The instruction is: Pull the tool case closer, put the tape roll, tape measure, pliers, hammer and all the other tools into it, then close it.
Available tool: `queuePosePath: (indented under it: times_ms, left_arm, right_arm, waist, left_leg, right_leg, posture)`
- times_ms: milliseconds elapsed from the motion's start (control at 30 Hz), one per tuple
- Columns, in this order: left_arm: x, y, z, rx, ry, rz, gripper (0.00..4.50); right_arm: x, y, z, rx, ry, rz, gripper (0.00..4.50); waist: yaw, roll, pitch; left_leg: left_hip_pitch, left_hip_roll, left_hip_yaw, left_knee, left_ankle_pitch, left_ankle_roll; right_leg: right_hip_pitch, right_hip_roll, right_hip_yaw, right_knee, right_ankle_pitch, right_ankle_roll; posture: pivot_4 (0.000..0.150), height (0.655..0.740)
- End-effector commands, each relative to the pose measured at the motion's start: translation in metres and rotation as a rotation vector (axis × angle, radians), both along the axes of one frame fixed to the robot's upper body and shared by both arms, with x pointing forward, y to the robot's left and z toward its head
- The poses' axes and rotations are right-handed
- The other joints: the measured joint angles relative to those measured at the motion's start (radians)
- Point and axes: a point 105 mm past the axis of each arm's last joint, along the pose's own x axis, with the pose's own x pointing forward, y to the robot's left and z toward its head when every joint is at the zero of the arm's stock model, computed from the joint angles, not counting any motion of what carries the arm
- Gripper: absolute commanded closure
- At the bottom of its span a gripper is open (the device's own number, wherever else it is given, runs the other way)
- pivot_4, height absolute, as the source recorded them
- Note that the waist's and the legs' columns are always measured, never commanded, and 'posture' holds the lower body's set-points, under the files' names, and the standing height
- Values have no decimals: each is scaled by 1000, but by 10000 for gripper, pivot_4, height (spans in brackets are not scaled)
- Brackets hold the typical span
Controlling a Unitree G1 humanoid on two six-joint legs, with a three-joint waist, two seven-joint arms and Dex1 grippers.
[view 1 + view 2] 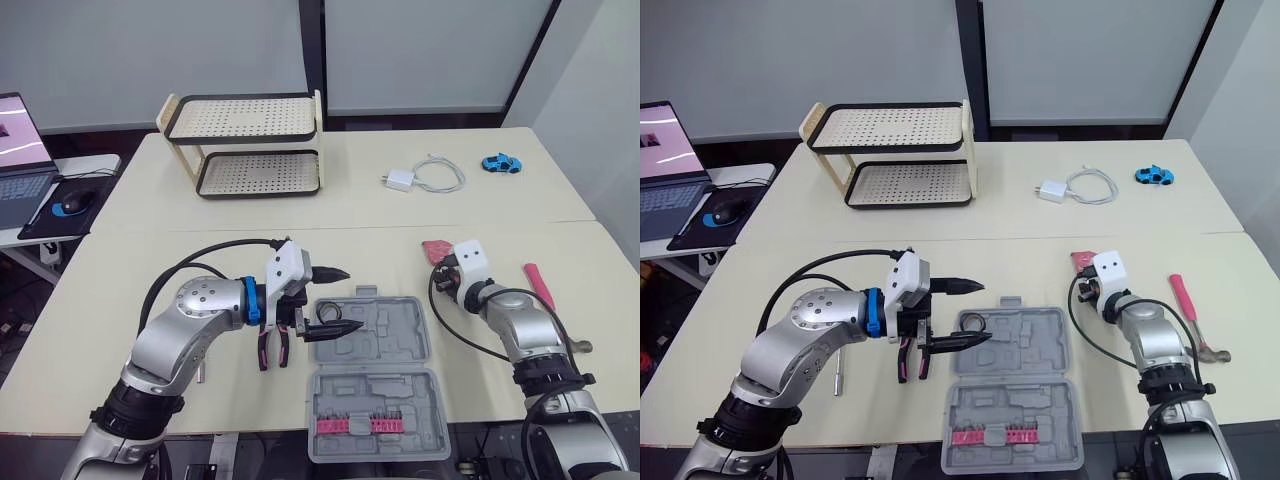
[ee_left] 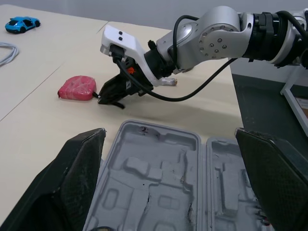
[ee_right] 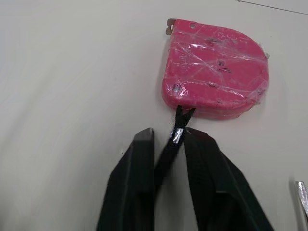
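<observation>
Right wrist view: my right gripper [image 3: 168, 137] pinches tape measure [image 3: 214, 67] strap.
My left gripper [image 1: 350, 299]: spread, at tool case [image 1: 380, 405] left edge.
Unpacked: pliers [image 1: 272, 350], hammer [image 1: 540, 285].

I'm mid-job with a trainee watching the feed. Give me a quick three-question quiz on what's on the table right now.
1. True or false: the tool case lies open.
2. Which item does the right claw pinch by its black strap? A) hammer B) tape measure C) toy car
3. Fill in: the left claw, over the case's left edge, is ____.
Key: 1 true; 2 B; 3 open.
</observation>
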Motion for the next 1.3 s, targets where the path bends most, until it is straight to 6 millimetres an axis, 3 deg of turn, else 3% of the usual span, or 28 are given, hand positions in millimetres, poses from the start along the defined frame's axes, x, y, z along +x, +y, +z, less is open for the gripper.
queuePosePath:
  times_ms: [33, 200, 333, 933, 1300]
  left_arm:
    - [-7, 2, 14, -47, -53, -33, 0]
    - [-11, 8, 10, -62, -69, -46, 0]
    - [-13, 13, 3, -24, -79, -54, 0]
    - [-35, 19, -21, 65, -54, -199, 0]
    - [-53, 17, -26, 76, -25, -263, 0]
  right_arm:
    - [3, -5, 6, 25, -16, -31, 44736]
    - [-4, -7, 8, 45, -12, -39, 44736]
    - [-21, -12, 12, 48, -12, -35, 44736]
    - [-139, -27, 1, 38, 151, -43, 44736]
    - [-198, -11, -14, 84, 294, -32, 44736]
  waist:
    - [0, 0, 0]
    - [1, 0, 0]
    - [3, 0, 0]
    - [5, 1, -1]
    - [5, 2, -1]
  left_leg:
    - [0, 0, 0, 0, 0, 0]
    - [0, 0, 0, 0, 0, 0]
    - [0, 0, -1, 0, 0, 0]
    - [0, 0, -1, -1, -2, 4]
    - [0, 0, -2, -1, -3, 4]
  right_leg:
    - [0, 0, 0, 0, 0, 0]
    - [0, 0, 0, 0, 0, 0]
    - [0, 0, 0, 0, 0, 0]
    - [1, 1, 0, 0, 0, 0]
    - [1, 0, 0, 0, 0, 0]
  posture:
    - [1500, 7400]
    - [1500, 7400]
    - [1500, 7400]
    - [1500, 7400]
    - [1500, 7400]
